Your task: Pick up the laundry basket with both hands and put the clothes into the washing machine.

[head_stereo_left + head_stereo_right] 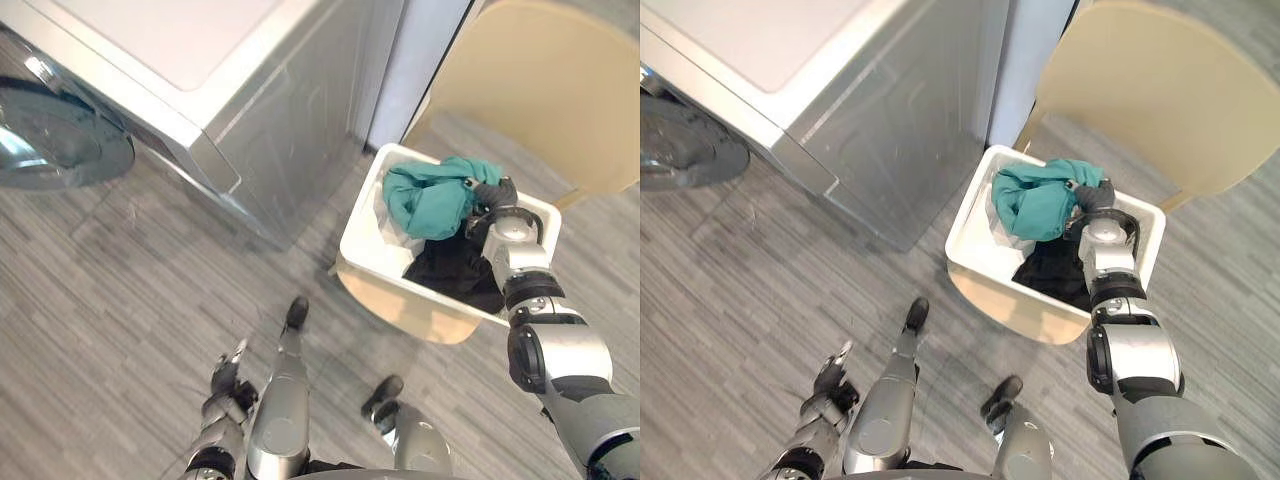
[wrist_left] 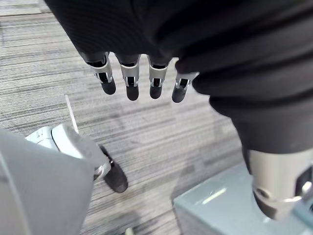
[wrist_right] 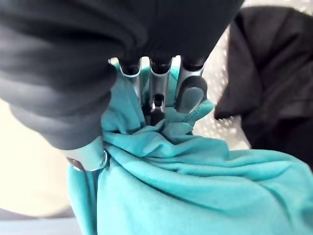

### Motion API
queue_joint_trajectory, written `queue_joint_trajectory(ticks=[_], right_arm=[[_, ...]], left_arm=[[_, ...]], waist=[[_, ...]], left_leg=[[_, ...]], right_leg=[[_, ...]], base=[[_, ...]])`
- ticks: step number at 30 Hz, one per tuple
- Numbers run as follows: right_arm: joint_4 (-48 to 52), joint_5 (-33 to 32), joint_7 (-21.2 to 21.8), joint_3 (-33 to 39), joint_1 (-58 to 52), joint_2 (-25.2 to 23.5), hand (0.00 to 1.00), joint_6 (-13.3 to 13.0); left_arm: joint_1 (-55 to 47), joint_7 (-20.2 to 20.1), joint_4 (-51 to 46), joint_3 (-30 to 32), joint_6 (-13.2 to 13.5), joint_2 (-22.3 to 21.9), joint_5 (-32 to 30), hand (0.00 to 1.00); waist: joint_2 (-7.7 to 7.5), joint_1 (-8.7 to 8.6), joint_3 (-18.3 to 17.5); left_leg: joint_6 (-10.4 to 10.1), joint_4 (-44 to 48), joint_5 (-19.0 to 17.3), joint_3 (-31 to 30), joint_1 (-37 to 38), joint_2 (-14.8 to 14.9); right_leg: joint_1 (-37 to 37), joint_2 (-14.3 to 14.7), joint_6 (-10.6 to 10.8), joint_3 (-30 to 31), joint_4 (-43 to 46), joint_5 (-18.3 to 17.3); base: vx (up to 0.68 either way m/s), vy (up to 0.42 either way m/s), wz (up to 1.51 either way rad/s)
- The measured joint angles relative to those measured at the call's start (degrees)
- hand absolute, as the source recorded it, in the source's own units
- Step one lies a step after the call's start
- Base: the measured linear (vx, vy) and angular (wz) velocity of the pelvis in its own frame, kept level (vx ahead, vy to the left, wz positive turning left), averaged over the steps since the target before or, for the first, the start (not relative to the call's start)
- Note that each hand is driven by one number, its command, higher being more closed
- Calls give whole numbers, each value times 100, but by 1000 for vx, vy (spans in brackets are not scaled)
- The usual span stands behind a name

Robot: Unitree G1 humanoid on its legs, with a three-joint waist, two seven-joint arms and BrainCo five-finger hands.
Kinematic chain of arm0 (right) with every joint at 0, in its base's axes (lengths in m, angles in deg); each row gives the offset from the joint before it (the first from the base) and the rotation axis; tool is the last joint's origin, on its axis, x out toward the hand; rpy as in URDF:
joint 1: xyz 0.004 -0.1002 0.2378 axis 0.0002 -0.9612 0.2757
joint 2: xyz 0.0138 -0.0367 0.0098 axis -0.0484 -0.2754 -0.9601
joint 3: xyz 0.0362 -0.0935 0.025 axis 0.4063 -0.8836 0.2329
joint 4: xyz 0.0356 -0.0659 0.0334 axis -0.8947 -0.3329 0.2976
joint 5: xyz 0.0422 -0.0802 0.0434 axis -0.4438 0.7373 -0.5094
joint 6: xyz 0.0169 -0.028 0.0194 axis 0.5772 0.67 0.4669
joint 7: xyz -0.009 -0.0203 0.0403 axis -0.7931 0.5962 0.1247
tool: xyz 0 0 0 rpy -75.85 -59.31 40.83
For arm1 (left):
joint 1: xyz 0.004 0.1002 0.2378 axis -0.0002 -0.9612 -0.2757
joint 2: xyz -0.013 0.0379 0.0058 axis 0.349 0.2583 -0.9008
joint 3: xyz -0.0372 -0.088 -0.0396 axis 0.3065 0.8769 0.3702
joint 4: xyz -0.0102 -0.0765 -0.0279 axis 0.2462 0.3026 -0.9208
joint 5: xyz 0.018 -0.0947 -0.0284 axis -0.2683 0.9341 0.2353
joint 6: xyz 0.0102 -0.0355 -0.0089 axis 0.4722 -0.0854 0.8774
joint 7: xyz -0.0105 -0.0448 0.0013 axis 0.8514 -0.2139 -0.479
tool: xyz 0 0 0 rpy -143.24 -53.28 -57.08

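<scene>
A white laundry basket [image 1: 362, 250] stands on a beige chair to the right of the washing machine [image 1: 200, 70]. In it lie a teal garment [image 1: 430, 197] and a black garment [image 1: 455, 270]. My right hand [image 1: 493, 195] reaches into the basket, and its fingers [image 3: 156, 93] are curled into the teal garment [image 3: 195, 186], pinching its folds. My left hand [image 1: 228, 375] hangs low over the floor at the lower left, with its fingers [image 2: 132, 78] relaxed and nothing in them. The machine's round door [image 1: 55, 140] is swung open at the far left.
The beige chair's rounded backrest rises behind the basket at the upper right. A white upright panel [image 1: 415, 60] stands between it and the machine. Grey wood-look floor [image 1: 130, 300] spreads in front of the machine.
</scene>
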Motion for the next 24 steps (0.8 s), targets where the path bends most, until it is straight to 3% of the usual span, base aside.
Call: queue_joint_trajectory(ticks=[6, 8, 11, 14, 16, 20, 24], right_arm=[[1204, -373, -14, 181, -659, -27, 100, -98], [1777, -406, -18, 287, -856, -29, 100, -245], [2558, -437, -46, 450, -1088, 20, 100, -305], [3441, -434, -226, 634, -1388, 76, 100, -475], [3808, -431, -253, 617, -1376, 111, 100, -523], [4423, -436, -265, 423, -1330, 237, 100, -718], [4744, -497, -261, 176, -1309, 212, 100, -922]], left_arm=[[-394, 162, -289, 2224, 20, 557, 643, 0], [-375, 310, -873, 2938, 61, 776, 769, 0], [-248, 649, -2226, 3438, 162, 1044, 705, 0], [33, 1206, -4583, 3434, 567, 1084, 49, 0], [216, 1503, -5349, 3393, 686, 1196, -428, 0], [631, 1879, -5985, 2601, 760, 1625, -1625, 0], [998, 1700, -6507, 1320, 757, 1725, -1952, 0]], waist=[[-26, -120, -901], [-32, -211, -1111], [-25, -241, -1316], [17, -277, -1540], [115, -394, -1609], [368, -517, -1822], [384, -630, -1840]], left_leg=[[-2, -368, -3, 286, 677, 111], [-6, -369, -7, 347, 753, 160], [-19, -372, -17, 496, 881, 218], [-23, -377, -23, 643, 1098, 187], [-23, -380, -48, 820, 1216, 192], [-11, -405, -135, 1263, 1378, 246], [-33, -423, -199, 1642, 1581, 281]], right_leg=[[591, 299, 46, 220, -797, 249], [737, 401, 26, 278, -1082, 380], [904, 492, 4, 400, -1404, 543], [1035, 461, 7, 554, -1484, 636], [1053, 445, 10, 718, -1496, 677], [952, 455, -31, 1153, -1618, 832], [921, 464, -41, 1556, -1710, 985]], base=[[42, -47, -21], [20, -24, -22], [-7, -9, -23], [-25, 15, -21], [-75, 39, -35], [-97, 39, -51], [-73, 22, -52]])
